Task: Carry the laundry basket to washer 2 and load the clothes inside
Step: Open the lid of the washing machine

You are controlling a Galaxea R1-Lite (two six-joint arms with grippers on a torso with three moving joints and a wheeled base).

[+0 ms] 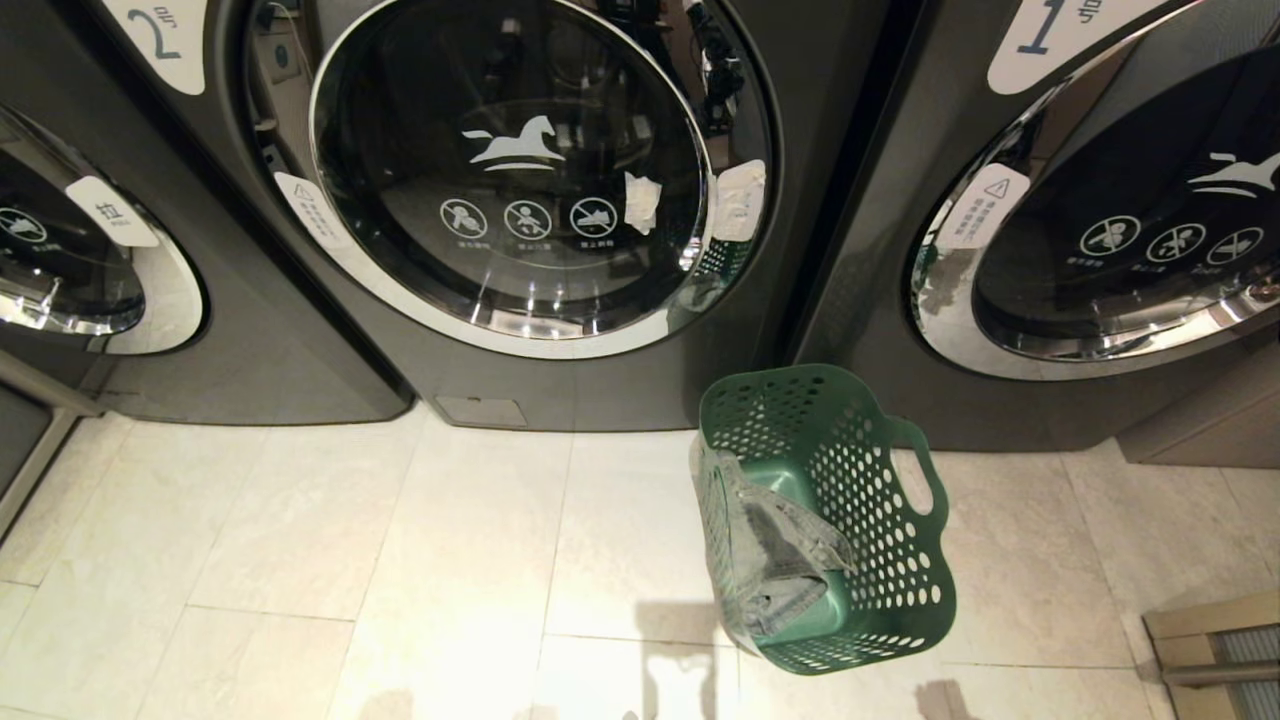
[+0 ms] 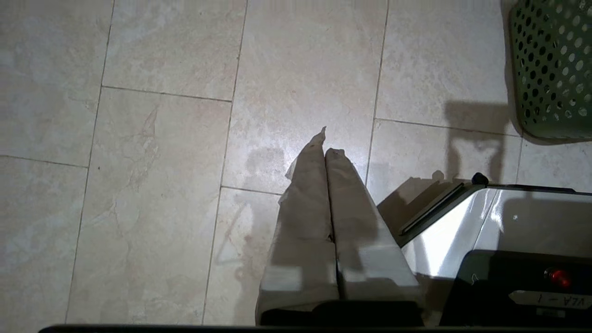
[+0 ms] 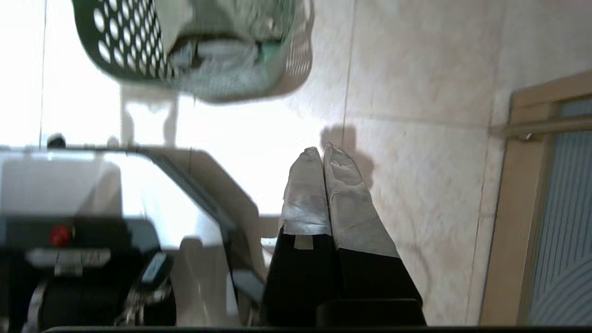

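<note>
The dark green laundry basket (image 1: 840, 520) stands on the tiled floor in front of the gap between washer 2 (image 1: 520, 180) and the washer labelled 1. The grey-green clothes (image 1: 775, 555) lie inside it against its left wall. Washer 2's round glass door is closed. Neither arm shows in the head view. My left gripper (image 2: 327, 150) hangs shut and empty over bare tiles, with the basket (image 2: 552, 69) off to one side. My right gripper (image 3: 322, 155) is also shut and empty above the floor, apart from the basket (image 3: 138, 51) and the clothes (image 3: 222, 69).
The washer labelled 1 (image 1: 1100, 220) stands to the right, and part of a third washer (image 1: 60, 250) shows at far left. My own base (image 2: 490, 231) sits between the arms. A wooden-framed panel (image 1: 1215, 650) lies at the lower right.
</note>
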